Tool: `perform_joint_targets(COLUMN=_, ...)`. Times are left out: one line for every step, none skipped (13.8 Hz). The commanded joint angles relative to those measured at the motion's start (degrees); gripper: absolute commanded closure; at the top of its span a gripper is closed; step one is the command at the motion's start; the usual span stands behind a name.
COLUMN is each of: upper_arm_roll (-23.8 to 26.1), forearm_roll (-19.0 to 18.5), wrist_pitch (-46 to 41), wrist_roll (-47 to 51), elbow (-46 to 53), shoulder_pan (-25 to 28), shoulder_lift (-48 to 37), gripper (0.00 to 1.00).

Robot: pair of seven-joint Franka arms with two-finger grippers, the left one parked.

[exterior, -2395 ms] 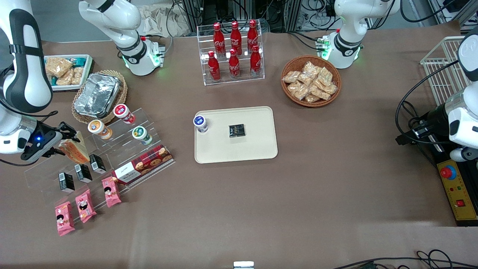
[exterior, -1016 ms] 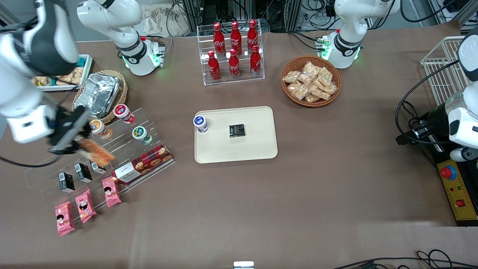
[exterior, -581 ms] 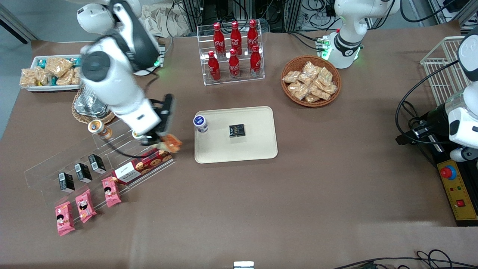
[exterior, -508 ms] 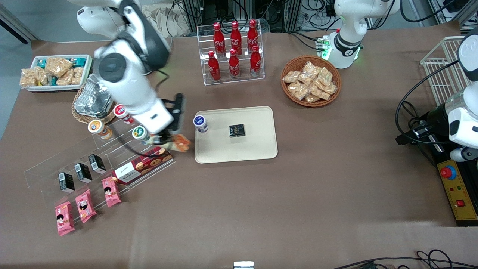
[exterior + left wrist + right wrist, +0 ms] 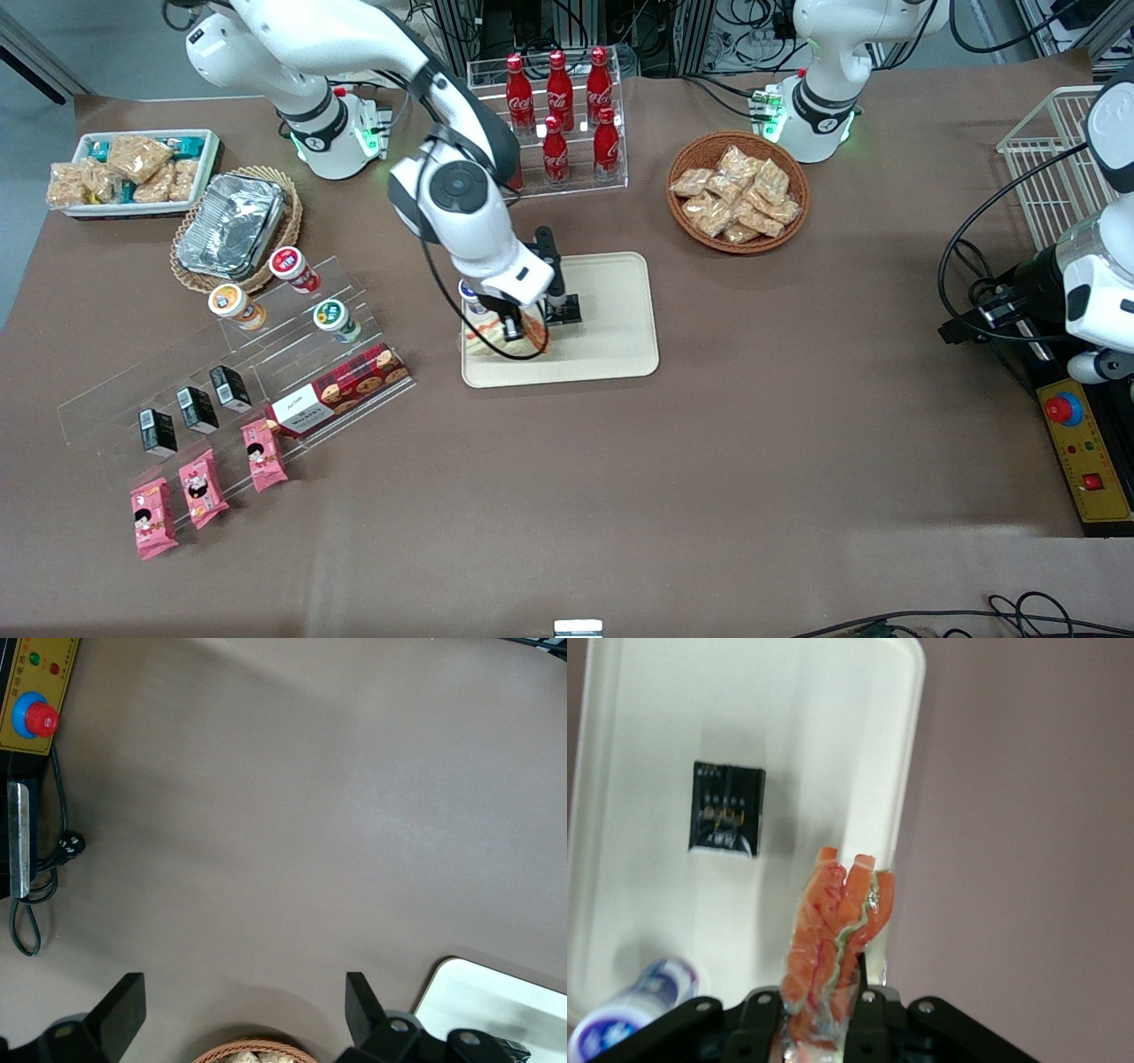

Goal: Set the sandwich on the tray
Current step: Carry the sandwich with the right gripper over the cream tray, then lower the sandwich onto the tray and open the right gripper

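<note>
Several snack displays crowd the working arm's end of the brown worktop [image 5: 709, 496]: a white bin of tan snack bags [image 5: 133, 170], a crinkled foil container [image 5: 230, 226] in a wicker holder, and a clear stepped stand [image 5: 230, 363] carrying three lidded cups, small black cartons, a red plaid biscuit box [image 5: 341, 387] and pink snack packets [image 5: 199, 486]. Next comes the cream tray [image 5: 611, 346] near the middle of the worktop, with the hand [image 5: 523, 328] hanging over its end nearest the stand. The hand is pinching the sandwich [image 5: 837, 939], its dark fingers [image 5: 866, 1014] pressed against the wrapped wedge on both flat sides, so the orange-red and green filling edge faces the wrist camera, over the tray close to the long rim that lies nearest the front camera. Two things already sit on the tray: a blue-lidded cup [image 5: 629, 1023] at the corner close beside the hand, and a small black square packet [image 5: 726, 819] lying flat toward the middle, apart from the sandwich. The tray's half toward the parked arm is bare. Farther from the front camera stands a clear rack of red cola bottles [image 5: 554, 115], just past the working arm's elbow, and toward the parked arm's end a round wicker basket of tan snack bags [image 5: 737, 190]. A white wire basket [image 5: 1050, 168] and a yellow control box with a red button [image 5: 1085, 461] sit at that end's edge, with cables running past them. The wide strip of worktop nearest the front camera lies open and plain brown.
</note>
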Motion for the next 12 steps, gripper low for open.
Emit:
perform_joint_targets(upper_arm_roll=-0.6, forearm_roll=-1.3, wrist_pitch=3.6, wrist_roll=-2.8, elbow=2.0, shoulder_pan=1.8, shoulder_lift=4.7, gripper=1.00)
perform_joint_targets(upper_arm_roll=-0.6, forearm_roll=-1.3, wrist_pitch=5.1, wrist_roll=-4.5, elbow=2.0, shoulder_pan=2.0, shoulder_lift=5.7, gripper=1.00)
perform_joint_targets(upper_arm_roll=-0.6, forearm_roll=-1.3, wrist_pitch=6.6, wrist_roll=-8.1, elbow=2.3, shoulder_pan=2.0, shoulder_lift=7.1, gripper=1.00)
perform_joint_targets(upper_arm_roll=-0.7, forearm_roll=-1.0, wrist_pitch=8.0, wrist_roll=-12.1, elbow=2.3, shoulder_pan=2.0, shoulder_lift=8.4, gripper=1.00)
perform_joint_targets(upper_arm_roll=-0.7, forearm_roll=-1.2, wrist_pitch=9.7, wrist_roll=-13.8, elbow=2.4, shoulder_pan=2.0, shoulder_lift=9.2, gripper=1.00)
perform_joint_targets(upper_arm_roll=-0.7, forearm_roll=-1.5, wrist_pitch=11.3, wrist_roll=-14.2, elbow=2.4, shoulder_pan=2.0, shoulder_lift=9.8, gripper=1.00)
perform_joint_targets(upper_arm_roll=-0.7, forearm_roll=-2.2, wrist_pitch=13.0, wrist_roll=-14.5, elbow=2.4, shoulder_pan=2.1, shoulder_lift=10.4, gripper=1.00)
perform_joint_targets(upper_arm_roll=-0.7, forearm_roll=-2.9, wrist_pitch=14.2, wrist_roll=-14.5, elbow=2.4, shoulder_pan=2.2, shoulder_lift=11.2, gripper=1.00)
perform_joint_targets(upper_arm_roll=-0.7, forearm_roll=-3.0, wrist_pitch=14.4, wrist_roll=-14.4, elbow=2.4, shoulder_pan=2.2, shoulder_lift=11.8, gripper=1.00)
perform_joint_targets(upper_arm_roll=-0.7, forearm_roll=-2.4, wrist_pitch=14.5, wrist_roll=-13.6, elbow=2.4, shoulder_pan=2.1, shoulder_lift=12.0, gripper=0.91)
perform_joint_targets(upper_arm_roll=-0.6, forearm_roll=-1.7, wrist_pitch=14.5, wrist_roll=-13.4, elbow=2.4, shoulder_pan=2.1, shoulder_lift=12.1, gripper=0.01)
perform_joint_targets(upper_arm_roll=-0.6, forearm_roll=-0.8, wrist_pitch=14.4, wrist_roll=-12.4, elbow=2.4, shoulder_pan=2.1, shoulder_lift=12.0, gripper=0.01)
